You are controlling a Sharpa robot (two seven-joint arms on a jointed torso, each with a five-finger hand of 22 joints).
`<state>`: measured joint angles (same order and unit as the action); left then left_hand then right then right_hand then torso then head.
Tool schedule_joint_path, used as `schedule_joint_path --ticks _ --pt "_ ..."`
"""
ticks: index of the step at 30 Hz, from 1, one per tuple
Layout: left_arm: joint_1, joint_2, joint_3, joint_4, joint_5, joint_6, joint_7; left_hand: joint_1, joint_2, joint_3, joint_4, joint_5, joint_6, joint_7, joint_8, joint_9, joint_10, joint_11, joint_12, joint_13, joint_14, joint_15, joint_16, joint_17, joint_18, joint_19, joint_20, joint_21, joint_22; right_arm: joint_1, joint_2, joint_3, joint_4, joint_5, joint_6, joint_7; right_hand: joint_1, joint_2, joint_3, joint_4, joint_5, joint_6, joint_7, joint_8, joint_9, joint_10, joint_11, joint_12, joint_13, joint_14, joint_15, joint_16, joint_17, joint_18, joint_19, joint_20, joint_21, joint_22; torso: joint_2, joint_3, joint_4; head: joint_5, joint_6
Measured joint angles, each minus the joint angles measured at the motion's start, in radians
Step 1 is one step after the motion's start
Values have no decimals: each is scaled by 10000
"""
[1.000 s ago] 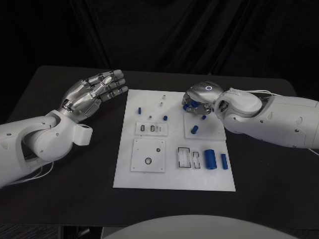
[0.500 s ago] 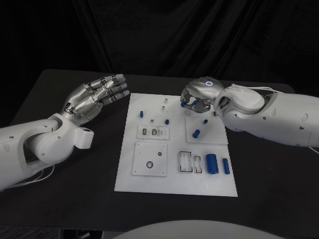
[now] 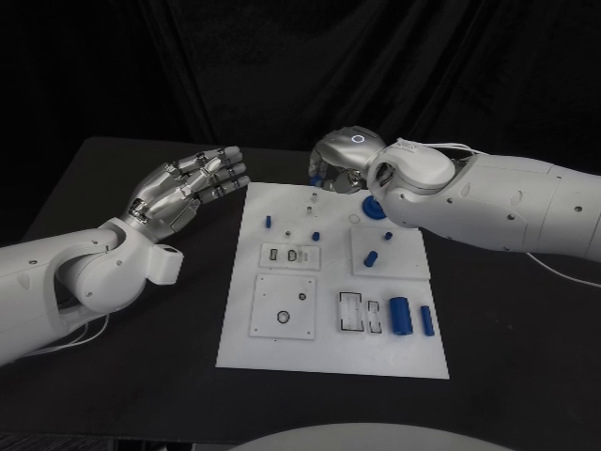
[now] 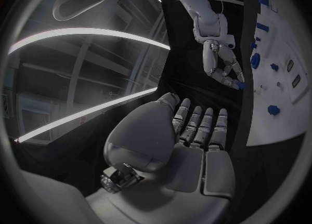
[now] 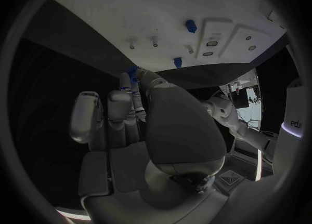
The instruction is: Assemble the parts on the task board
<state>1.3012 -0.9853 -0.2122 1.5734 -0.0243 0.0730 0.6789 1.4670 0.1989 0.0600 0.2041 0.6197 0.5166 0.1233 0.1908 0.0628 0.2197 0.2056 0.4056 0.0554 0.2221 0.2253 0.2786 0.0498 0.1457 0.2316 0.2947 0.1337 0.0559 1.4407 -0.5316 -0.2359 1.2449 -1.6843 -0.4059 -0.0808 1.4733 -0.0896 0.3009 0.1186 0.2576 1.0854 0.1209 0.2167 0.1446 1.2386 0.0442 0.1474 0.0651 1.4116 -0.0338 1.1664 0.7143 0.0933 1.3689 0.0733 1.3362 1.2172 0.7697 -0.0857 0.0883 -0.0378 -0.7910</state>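
The right hand [image 3: 339,162] hangs over the far edge of the board [image 3: 334,348], at about 12 o'clock on it, fingers curled down and pinching a small blue part [image 5: 132,73] at their tips; the left wrist view shows the same blue piece [image 4: 241,85] caught between thumb and finger, the other fingers a little spread. The left hand [image 3: 181,188] is held up off the table at about 10 o'clock from the board, palm open, fingers straight and slightly apart, holding nothing and touching nothing [image 4: 195,141]. The board lies flat in the middle of the black table [image 3: 138,376]. On it, a round blue disc [image 3: 374,207] sits just under the right forearm at about 1 o'clock, partly hidden by the arm. A small blue peg [image 3: 267,222] stands near the left edge at about 11 o'clock, another [image 3: 315,235] near the centre, and two more pegs [image 3: 370,257] lie on the raised square plate at about 2 o'clock. At about 4 o'clock a thick blue cylinder [image 3: 399,314] and a thinner blue bar [image 3: 425,320] lie side by side, just right of two rectangular slots [image 3: 348,311]. A square plate with a small hole [image 3: 283,307] sits at about 8 o'clock. The right arm covers the board's far right corner.
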Motion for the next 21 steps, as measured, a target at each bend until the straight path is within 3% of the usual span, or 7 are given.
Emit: schedule_joint_path --ticks 5,10,17,21 --pt "0 63 0 -41 -1 4 0 0 0 42 -42 0 0 0 0 0 0 0 41 -1 35 35 41 -1 2 0 0 0 0 -165 335 2 -486 33 26 87 0 0 -1 0 -1 -46 -46 81 0 15 -15 -109 -1 0 0 0 8 1 0 0 0 31 2 -5 17 9 19" --pt "0 71 0 -53 -1 9 0 0 0 42 -42 0 0 -1 0 0 0 0 41 -1 35 35 41 -1 2 0 0 0 0 -295 500 2 -828 62 113 113 0 0 -1 -1 -1 -48 -48 97 0 16 -16 -227 3 26 27 0 21 1 0 0 0 40 18 14 65 -40 30" --pt "0 67 0 -54 -2 13 0 0 0 42 -42 0 -1 -1 0 0 0 0 40 -1 35 35 40 -2 2 0 0 0 0 -417 565 10 -998 75 287 113 1 -1 -3 -2 42 -64 -64 110 0 15 -15 -249 2 26 27 0 -6 2 0 0 -1 39 27 16 117 -103 36" --pt "0 68 0 -48 -2 15 0 0 0 41 -41 0 -1 -1 0 0 0 0 40 -2 35 35 40 -2 3 -1 0 0 0 -477 590 10 -1033 80 361 113 2 0 -5 -4 42 -65 -65 111 0 15 -15 -277 3 26 27 0 -13 3 0 0 -1 38 27 17 112 -99 15"
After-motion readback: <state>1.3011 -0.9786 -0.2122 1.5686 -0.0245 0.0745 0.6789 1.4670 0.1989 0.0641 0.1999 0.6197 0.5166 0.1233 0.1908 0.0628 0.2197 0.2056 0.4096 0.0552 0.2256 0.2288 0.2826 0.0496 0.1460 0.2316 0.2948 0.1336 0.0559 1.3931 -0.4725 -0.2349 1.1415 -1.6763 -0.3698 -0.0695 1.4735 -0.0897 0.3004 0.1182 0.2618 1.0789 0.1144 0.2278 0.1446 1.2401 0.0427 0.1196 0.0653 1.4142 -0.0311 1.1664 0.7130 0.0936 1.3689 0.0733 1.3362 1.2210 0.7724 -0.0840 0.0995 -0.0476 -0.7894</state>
